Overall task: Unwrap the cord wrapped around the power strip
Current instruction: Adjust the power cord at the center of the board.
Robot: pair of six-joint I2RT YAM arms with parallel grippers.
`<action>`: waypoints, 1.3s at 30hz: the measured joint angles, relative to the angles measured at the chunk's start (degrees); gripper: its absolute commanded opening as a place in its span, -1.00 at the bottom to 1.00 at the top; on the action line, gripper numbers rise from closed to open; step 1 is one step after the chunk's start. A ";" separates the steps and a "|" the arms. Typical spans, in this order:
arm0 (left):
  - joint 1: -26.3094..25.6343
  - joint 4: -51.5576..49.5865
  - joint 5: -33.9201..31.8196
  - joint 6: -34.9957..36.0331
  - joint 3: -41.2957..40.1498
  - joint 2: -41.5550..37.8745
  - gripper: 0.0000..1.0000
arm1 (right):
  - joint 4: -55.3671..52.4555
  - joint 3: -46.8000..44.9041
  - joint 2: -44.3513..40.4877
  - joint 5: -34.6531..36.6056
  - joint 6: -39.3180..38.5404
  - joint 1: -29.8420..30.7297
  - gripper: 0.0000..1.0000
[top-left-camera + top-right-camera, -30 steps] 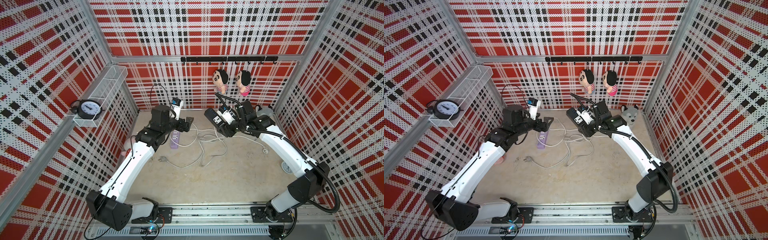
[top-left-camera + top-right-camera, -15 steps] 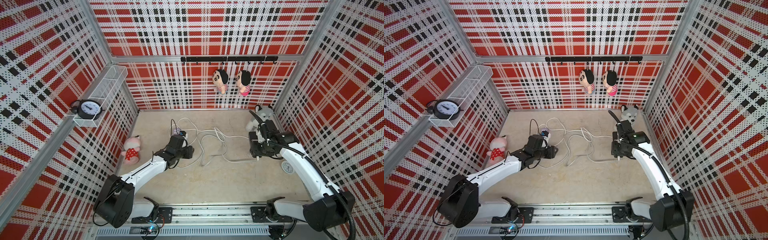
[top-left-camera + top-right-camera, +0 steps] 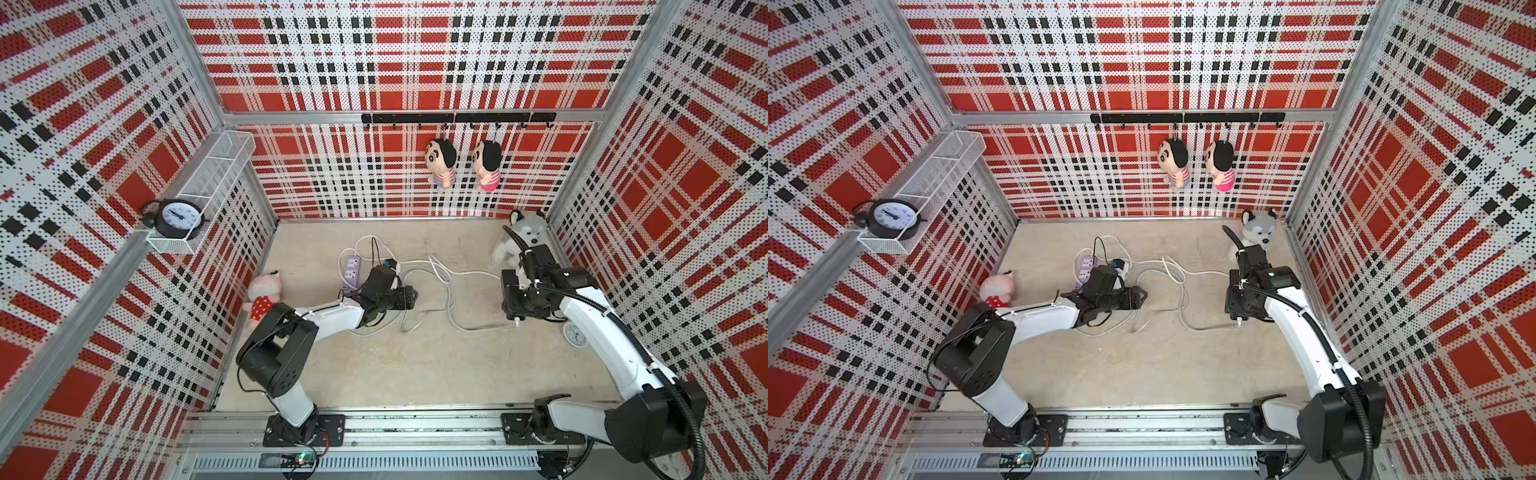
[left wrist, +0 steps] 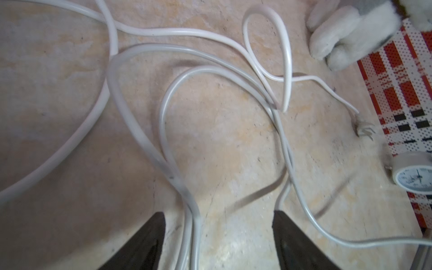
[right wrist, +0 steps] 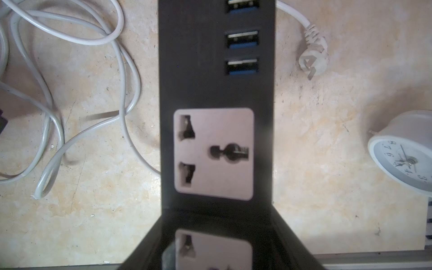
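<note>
The right gripper [image 3: 521, 307] is clamped on the black power strip [image 5: 214, 93] at the right of the floor [image 3: 415, 365], just near of the husky plush [image 3: 525, 226]. The right wrist view shows the strip's socket face and USB ports between the fingers. The white cord [image 4: 289, 58] lies in loose loops across the middle of the floor between the two arms. Its plug [image 5: 312, 58] rests on the floor just beside the strip, with a small white clock [image 3: 575, 334] to its right. The left gripper [image 4: 218, 217] sits low over the loops with its fingers spread wide; strands run between them, unpinched. Behind it, toward the far left, lies a purple power strip [image 3: 352, 270].
</note>
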 measured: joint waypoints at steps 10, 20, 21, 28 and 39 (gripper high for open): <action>-0.26 -3.56 -3.21 2.03 8.04 7.23 -1.00 | 1.73 -0.13 0.00 -0.70 -1.75 -0.98 -0.85; -0.28 -12.48 -5.11 3.78 0.04 -2.43 -0.10 | 3.23 -2.43 0.24 -1.70 -2.67 -1.46 -0.85; -0.28 -13.16 -5.16 3.58 -0.17 -3.63 0.21 | 3.26 -2.56 0.33 -1.75 -2.78 -1.55 -0.85; -0.37 -12.39 -5.95 2.97 5.90 -1.46 0.61 | 3.61 -2.91 0.44 -2.01 -3.06 -1.60 -0.85; -0.28 -12.61 -12.52 4.33 16.90 12.35 -0.25 | 3.65 -2.91 0.20 -2.25 -3.39 -1.60 -0.85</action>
